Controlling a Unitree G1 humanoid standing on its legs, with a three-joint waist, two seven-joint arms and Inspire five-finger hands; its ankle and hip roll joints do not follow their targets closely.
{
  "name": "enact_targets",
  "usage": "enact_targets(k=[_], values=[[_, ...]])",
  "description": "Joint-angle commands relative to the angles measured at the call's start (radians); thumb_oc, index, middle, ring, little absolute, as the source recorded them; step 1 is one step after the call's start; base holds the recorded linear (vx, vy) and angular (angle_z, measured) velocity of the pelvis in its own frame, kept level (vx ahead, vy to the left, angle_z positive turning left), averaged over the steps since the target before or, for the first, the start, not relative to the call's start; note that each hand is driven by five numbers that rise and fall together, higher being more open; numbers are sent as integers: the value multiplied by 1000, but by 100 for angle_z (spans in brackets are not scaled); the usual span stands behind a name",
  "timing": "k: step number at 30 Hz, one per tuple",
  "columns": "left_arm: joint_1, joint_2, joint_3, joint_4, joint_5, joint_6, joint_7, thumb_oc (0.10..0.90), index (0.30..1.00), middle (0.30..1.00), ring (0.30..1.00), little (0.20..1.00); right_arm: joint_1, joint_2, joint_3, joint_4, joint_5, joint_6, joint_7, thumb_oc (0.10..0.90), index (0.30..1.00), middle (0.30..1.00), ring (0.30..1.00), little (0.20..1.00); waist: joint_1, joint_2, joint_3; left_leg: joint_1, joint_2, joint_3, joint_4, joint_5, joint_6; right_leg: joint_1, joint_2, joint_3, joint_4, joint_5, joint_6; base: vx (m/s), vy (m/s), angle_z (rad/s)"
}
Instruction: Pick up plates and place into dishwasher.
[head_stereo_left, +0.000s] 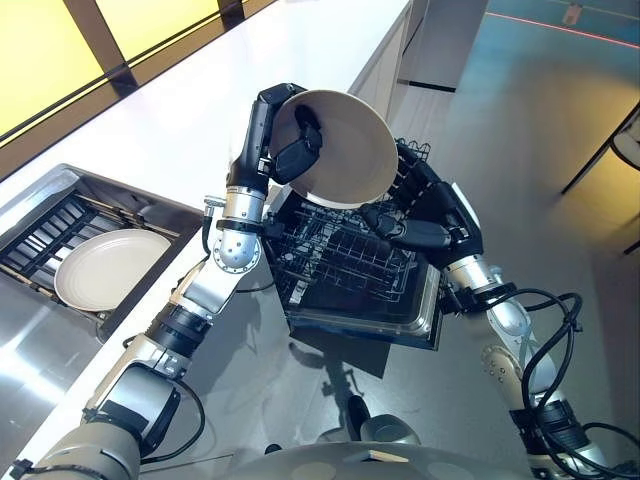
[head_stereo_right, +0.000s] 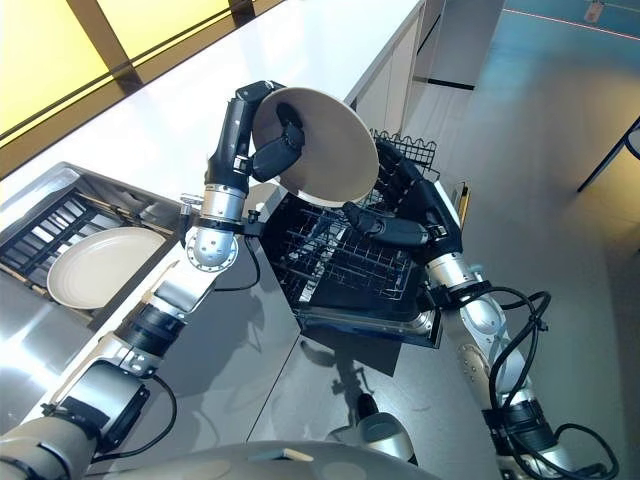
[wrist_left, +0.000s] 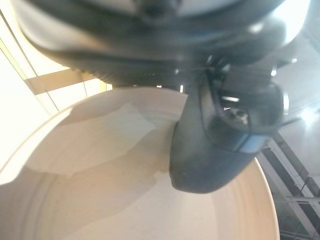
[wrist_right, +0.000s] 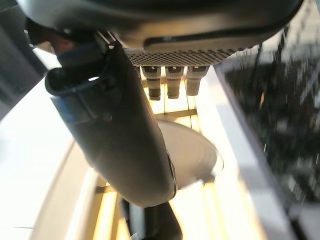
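My left hand (head_stereo_left: 296, 150) holds a cream plate (head_stereo_left: 352, 148) tilted on edge above the dishwasher's black wire rack (head_stereo_left: 340, 268). Its thumb (wrist_left: 215, 145) presses on the plate's inner face (wrist_left: 100, 190), with the fingers behind the rim. Just right of and below the plate, my right hand (head_stereo_left: 428, 218) reaches over the rack with its fingers stretched out and nothing in them. From the right wrist the plate (wrist_right: 192, 157) shows past the thumb (wrist_right: 125, 150). A second cream plate (head_stereo_left: 110, 268) lies in the sink at the left.
The steel sink (head_stereo_left: 150, 205) holds a dark grid (head_stereo_left: 40, 235) beside the plate. A white counter (head_stereo_left: 200, 100) runs along the back left. Open grey floor lies to the right, with a dark furniture leg (head_stereo_left: 600, 155) at the far right.
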Motion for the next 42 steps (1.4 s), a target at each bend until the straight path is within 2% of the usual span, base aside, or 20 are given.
enact_targets(k=[1,7,13,22,25,26,27,28,29,42], values=[[-216,0,-18,-58,6,-43,64,100,300,300,300,200,-142,-22,-59,-108,4,-150,-30,800,900,900,900,900,-5,10,-46,16,-48,-17,7,-73,45,41,44,-27,18,-33,39,-14,5,-4],[-208,-17,-38,-43,-19,-52,38,100,300,300,300,200,-183,0,-40,-116,84,-141,-26,800,900,900,900,900,0,13,-50,18,-46,-10,7,-74,45,42,43,-28,16,-32,40,-5,1,-3],[-189,-46,-68,-16,-50,-72,15,100,300,300,300,200,-200,19,-24,-114,110,-155,-32,800,900,900,900,900,5,12,-54,18,-45,-6,7,-74,44,42,41,-31,16,-32,41,0,0,0],[-165,-109,-108,28,-75,-99,-15,100,300,300,300,200,-229,32,-4,-97,169,-131,-13,800,900,900,900,900,8,4,-58,19,-42,-2,7,-74,46,43,39,-34,14,-31,41,0,0,0],[-158,-123,-119,30,-68,-102,-29,100,300,300,300,200,-233,37,5,-92,171,-97,1,800,900,900,900,900,9,3,-59,17,-41,-2,7,-73,46,42,39,-33,13,-32,41,0,0,0],[-158,-129,-125,29,-59,-106,-31,100,300,300,300,200,-233,37,15,-82,160,-81,6,679,796,796,796,779,10,1,-58,18,-41,-3,7,-74,46,42,39,-33,14,-32,40,0,0,0],[-158,-130,-128,26,-57,-107,-31,100,300,300,300,200,-234,34,22,-74,153,-73,14,594,724,724,724,694,11,0,-57,18,-40,-2,7,-73,46,43,39,-34,14,-31,41,0,0,0],[-159,-129,-129,26,-56,-109,-31,100,300,300,300,200,-234,32,26,-69,148,-67,15,232,413,413,413,332,11,-1,-57,18,-40,-2,7,-73,46,43,39,-34,14,-31,41,0,0,0],[-160,-124,-129,27,-55,-116,-36,100,300,300,300,200,-231,27,32,-61,136,-72,15,100,300,300,300,200,12,-3,-58,17,-39,-1,7,-73,46,43,38,-36,13,-31,42,0,0,0],[-175,-96,-129,-9,-45,-112,-36,100,300,300,300,200,-219,1,27,-41,142,-71,42,100,300,300,300,200,11,-2,-50,19,-40,-11,7,-74,45,46,42,-38,15,-34,39,0,0,0]])
